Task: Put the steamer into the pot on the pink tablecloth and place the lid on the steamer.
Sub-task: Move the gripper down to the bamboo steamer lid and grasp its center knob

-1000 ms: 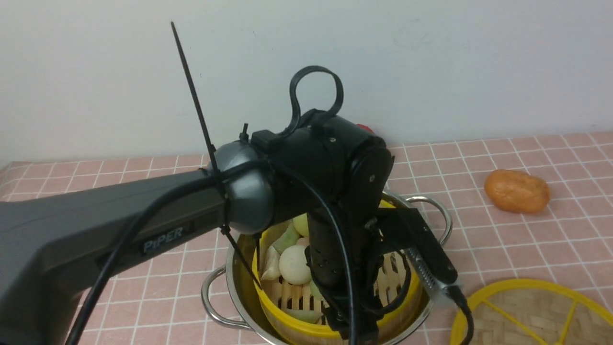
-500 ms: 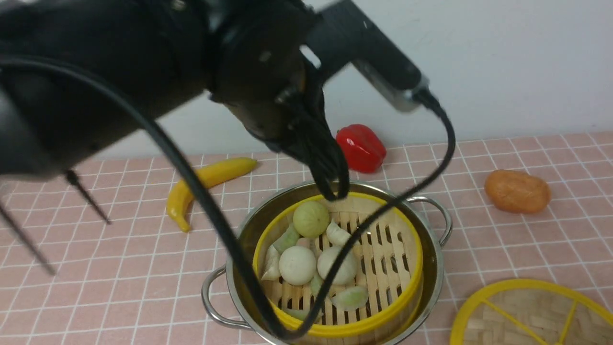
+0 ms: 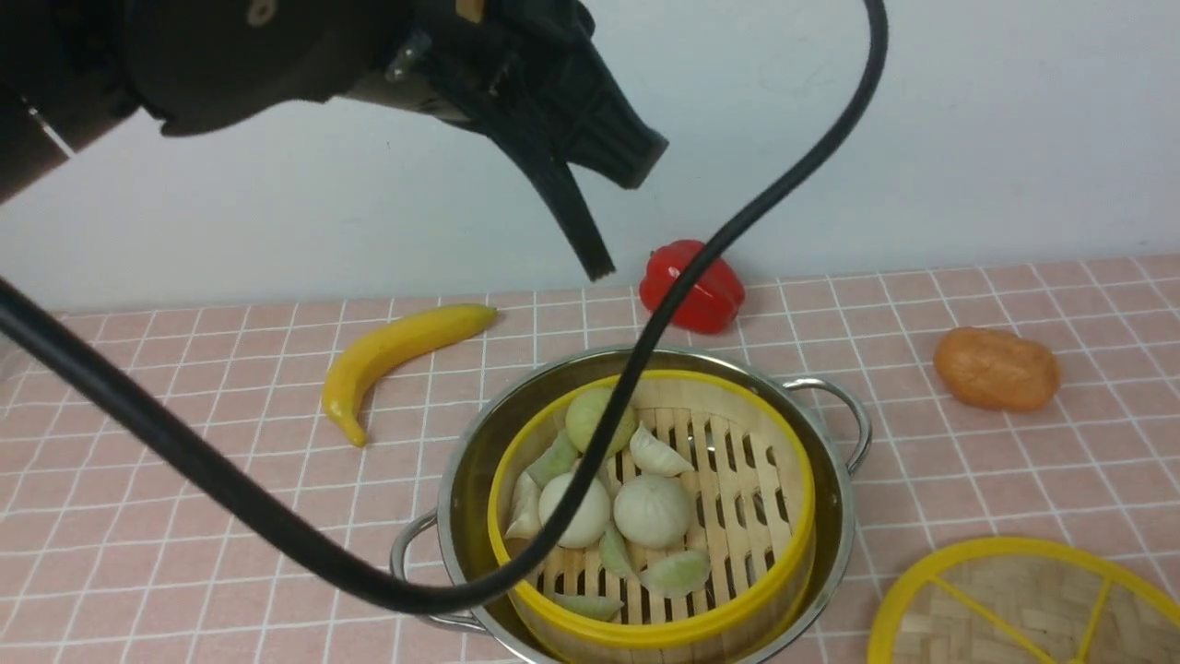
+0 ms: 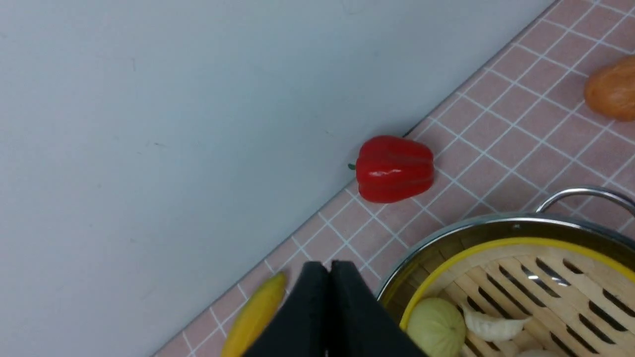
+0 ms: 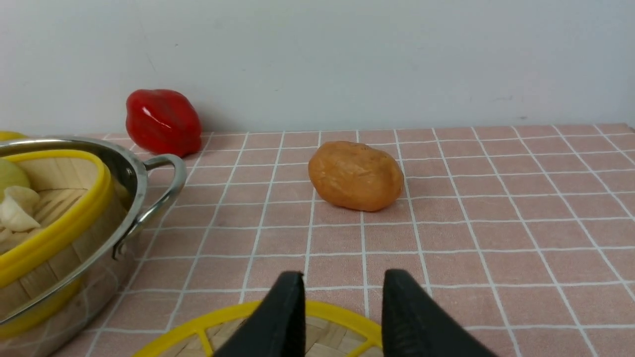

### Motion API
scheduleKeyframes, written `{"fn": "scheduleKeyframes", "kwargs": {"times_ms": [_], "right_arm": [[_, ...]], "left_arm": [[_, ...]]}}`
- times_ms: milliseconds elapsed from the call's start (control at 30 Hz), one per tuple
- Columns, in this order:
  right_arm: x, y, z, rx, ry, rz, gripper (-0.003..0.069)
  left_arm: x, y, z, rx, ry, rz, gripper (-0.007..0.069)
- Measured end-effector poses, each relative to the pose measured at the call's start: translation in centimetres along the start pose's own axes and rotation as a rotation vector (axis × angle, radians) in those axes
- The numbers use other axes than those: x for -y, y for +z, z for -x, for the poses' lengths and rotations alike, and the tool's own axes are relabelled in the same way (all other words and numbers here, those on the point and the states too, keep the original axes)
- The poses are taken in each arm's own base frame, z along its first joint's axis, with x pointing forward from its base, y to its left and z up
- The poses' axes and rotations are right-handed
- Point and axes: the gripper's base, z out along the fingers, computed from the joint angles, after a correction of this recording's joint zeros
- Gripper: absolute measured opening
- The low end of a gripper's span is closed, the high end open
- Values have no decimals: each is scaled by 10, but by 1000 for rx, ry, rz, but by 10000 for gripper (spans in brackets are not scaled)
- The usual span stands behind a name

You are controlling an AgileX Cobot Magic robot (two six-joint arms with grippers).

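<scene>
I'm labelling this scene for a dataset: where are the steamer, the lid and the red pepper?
steamer (image 3: 747,489), front view, bare slatted floor.
lid (image 3: 1014,590), front view, woven surface.
red pepper (image 4: 394,168), left wrist view, glossy side.

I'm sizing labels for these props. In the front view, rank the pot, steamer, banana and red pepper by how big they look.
Largest to smallest:
pot
steamer
banana
red pepper
Banana versus pepper is unsure: the banana is longer but thinner, and the pepper lies farther from the camera.

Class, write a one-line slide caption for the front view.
Steamer sits in the pot on the pink tablecloth; the lid lies beside it; shut left gripper hovers above.
</scene>
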Motion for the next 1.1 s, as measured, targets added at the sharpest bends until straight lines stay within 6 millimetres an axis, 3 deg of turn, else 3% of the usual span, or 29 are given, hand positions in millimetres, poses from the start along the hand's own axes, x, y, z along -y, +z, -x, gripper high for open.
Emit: {"fn": "scheduleKeyframes", "kwargs": {"times_ms": [100, 233, 300, 367, 400, 433, 533, 567, 600, 700, 900, 1100], "right_arm": [[0, 0, 0, 0, 3, 0, 240], [0, 0, 0, 0, 4, 0, 240], [0, 0, 0, 0, 4, 0, 240], [0, 0, 0, 0, 4, 0, 240], [0, 0, 0, 0, 4, 0, 240], [0, 0, 0, 0, 4, 0, 240], [0, 0, 0, 0, 4, 0, 240], [0, 0, 0, 0, 4, 0, 240], [0, 0, 0, 0, 4, 0, 240], [0, 0, 0, 0, 4, 0, 240], [0, 0, 0, 0, 4, 0, 240], [0, 0, 0, 0, 4, 0, 240]], "left_arm": [[-18, 5, -25, -13, -54, 12, -12], [-49, -5, -92, 35, -218, 38, -8], [-53, -10, -114, 57, -251, 54, -8], [-58, -22, -163, 90, -347, 120, -1], [-54, -28, -188, 93, -390, 146, 1], [-55, -29, -192, 101, -407, 160, 1], [-29, -48, -268, 80, -534, 257, 1], [-28, -49, -272, 80, -543, 266, 1], [-14, -54, -294, 79, -568, 290, 1], [12, -62, -332, 114, -609, 348, 11], [36, -62, -368, 125, -652, 422, 13], [39, -66, -372, 173, -662, 464, 33]]}}
